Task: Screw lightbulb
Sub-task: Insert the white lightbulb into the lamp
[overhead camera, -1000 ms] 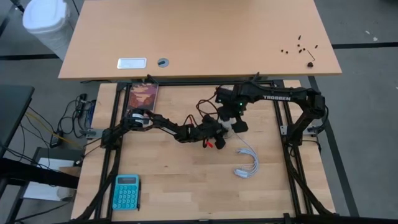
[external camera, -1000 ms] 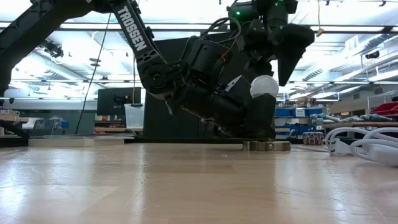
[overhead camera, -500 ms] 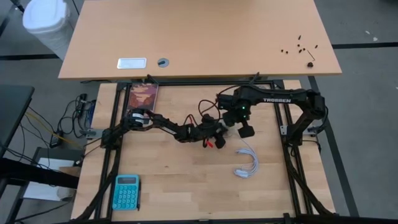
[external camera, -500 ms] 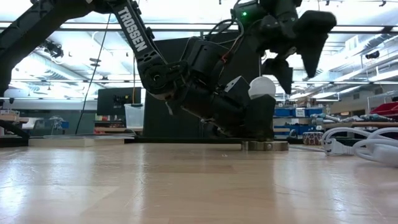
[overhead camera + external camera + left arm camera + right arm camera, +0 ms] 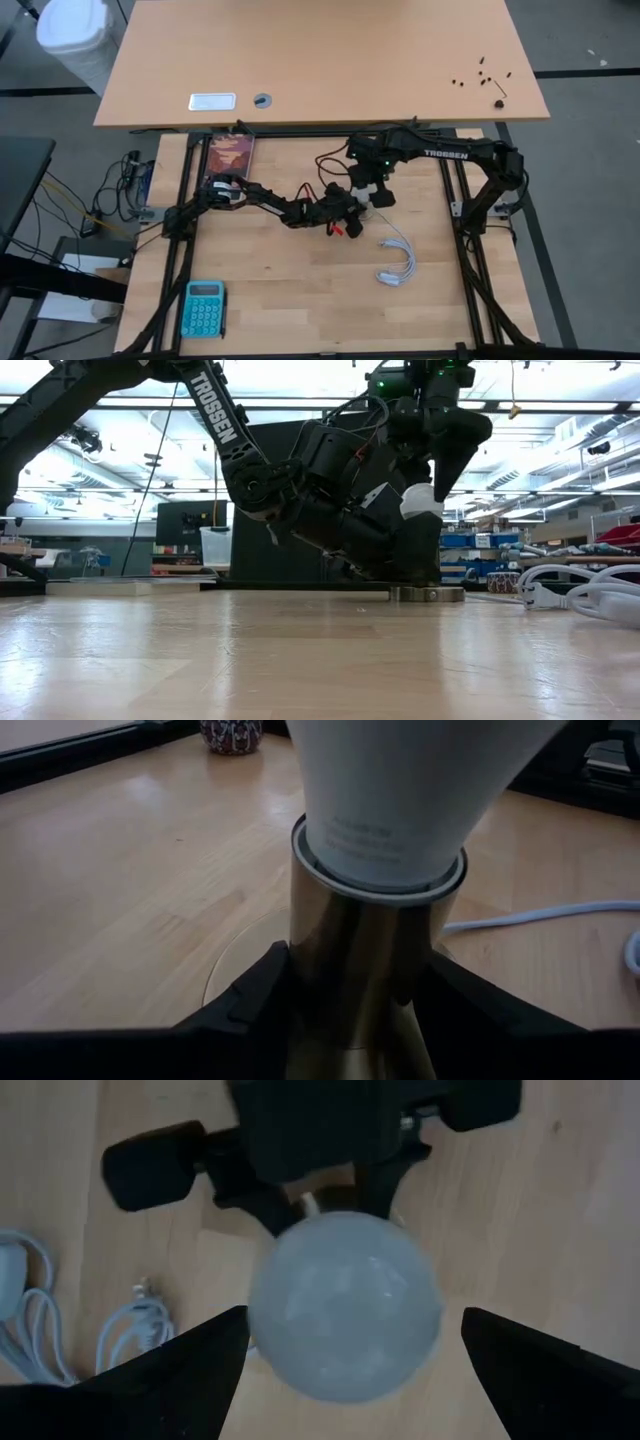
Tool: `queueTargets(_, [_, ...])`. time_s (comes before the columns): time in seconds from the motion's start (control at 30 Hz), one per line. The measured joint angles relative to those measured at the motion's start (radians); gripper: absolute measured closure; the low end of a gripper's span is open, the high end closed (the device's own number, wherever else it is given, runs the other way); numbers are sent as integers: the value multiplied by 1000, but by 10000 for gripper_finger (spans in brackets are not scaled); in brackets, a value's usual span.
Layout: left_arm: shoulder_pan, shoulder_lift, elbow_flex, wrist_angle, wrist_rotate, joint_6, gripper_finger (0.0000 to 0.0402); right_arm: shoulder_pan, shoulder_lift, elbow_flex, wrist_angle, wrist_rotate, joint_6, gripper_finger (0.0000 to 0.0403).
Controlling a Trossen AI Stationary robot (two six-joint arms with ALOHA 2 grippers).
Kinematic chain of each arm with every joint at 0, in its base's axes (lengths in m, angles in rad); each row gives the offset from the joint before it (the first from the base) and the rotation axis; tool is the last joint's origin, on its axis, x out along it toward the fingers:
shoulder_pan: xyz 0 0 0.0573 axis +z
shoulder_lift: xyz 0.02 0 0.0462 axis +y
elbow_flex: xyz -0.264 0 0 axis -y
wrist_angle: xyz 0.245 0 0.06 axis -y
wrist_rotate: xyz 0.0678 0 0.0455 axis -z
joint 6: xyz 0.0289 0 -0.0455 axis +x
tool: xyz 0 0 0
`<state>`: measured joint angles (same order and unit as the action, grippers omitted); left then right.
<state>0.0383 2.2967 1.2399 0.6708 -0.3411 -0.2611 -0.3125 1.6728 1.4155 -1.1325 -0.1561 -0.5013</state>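
Lightbulb point(image 5: 345, 1305) first: it stands dome-up in a brass-coloured socket point(image 5: 360, 980) near the middle of the table, and from where I stand the whole job turns on how the right gripper point(image 5: 345, 1370) takes hold of it. That gripper hangs straight above the dome with its two fingers point(image 5: 180, 1370) spread wide, one on each side of the glass and touching neither. In the low view one dark finger points down just beside the bulb's white crown.

Below it, the left gripper point(image 5: 355, 1020) is clamped on the socket neck, a finger pressed to each side of the brass, holding it upright on the wood. The bulb's white collar sits at the socket's rim, so I would guess the thread is at least started; how deep it runs I cannot tell.

To do this well, I think the right gripper should come down square over the dome, close gently on its widest part, and twist about the bulb's own axis, with no sideways push. The left grip must not give, or the socket turns with the bulb. A white cable point(image 5: 397, 262) lies coiled nearby on the table point(image 5: 300, 300), clear of the work.
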Motion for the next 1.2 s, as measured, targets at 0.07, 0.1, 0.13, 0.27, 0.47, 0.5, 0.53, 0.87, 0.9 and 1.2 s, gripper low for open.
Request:
queueTargets(0.07, [0, 0, 0, 0, 1, 1, 224, 20, 9, 0, -2, -16, -17, 30])
queueTargets(0.1, [0, 0, 0, 1, 4, 3, 224, 33, 12, 0, -11, -16, -21, 30])
queueTargets(0.13, [-1, 0, 0, 0, 9, 3, 224, 43, 12, 0, -15, -12, -22, 30])
queueTargets(0.27, [-2, 0, 0, -2, 1, 0, 224, 67, 12, 2, -52, 10, 11, 30])
queueTargets(0.47, [1, 0, 0, -7, -63, -18, 224, 70, 6, 0, -222, -21, 79, 30])
queueTargets(0.5, [1, 0, 0, -8, -68, -19, 224, 72, 2, 0, -249, -43, 86, 30])
queueTargets(0.53, [2, 0, 0, -7, -68, -18, 224, 76, -4, 0, -263, -48, 87, 30])
queueTargets(0.87, [3, 0, 0, -2, -19, 5, 224, -18, -7, 0, -29, 7, 33, 30])
queueTargets(0.9, [3, 0, 0, -1, -10, 9, 224, -23, -7, 0, -2, -2, 30, 30])
queueTargets(1.2, [1, 2, -1, 28, 6, 23, 224, 16, 24, 0, 7, -43, -25, 30])
